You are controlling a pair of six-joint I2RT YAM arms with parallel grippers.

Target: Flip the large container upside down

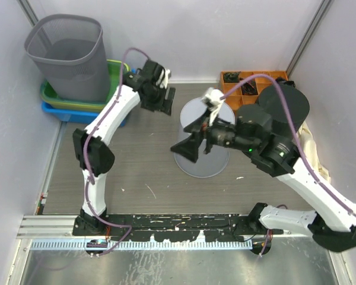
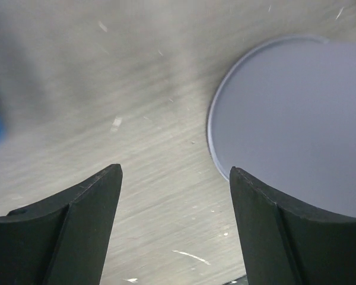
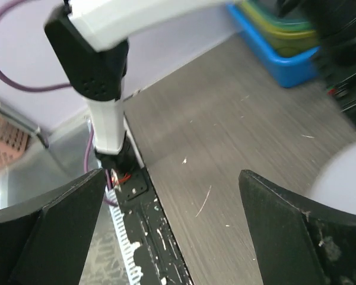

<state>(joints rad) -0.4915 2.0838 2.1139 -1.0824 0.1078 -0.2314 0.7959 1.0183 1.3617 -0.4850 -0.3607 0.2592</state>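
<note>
You may judge the flip done: the large container [image 1: 203, 166] seems bottom-up; left gripper [image 2: 175, 175] and right gripper [image 3: 172, 175] stand apart, empty.

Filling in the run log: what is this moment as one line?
left gripper: open, empty | right gripper: open, empty | large container: unheld on table, between both grippers
</note>
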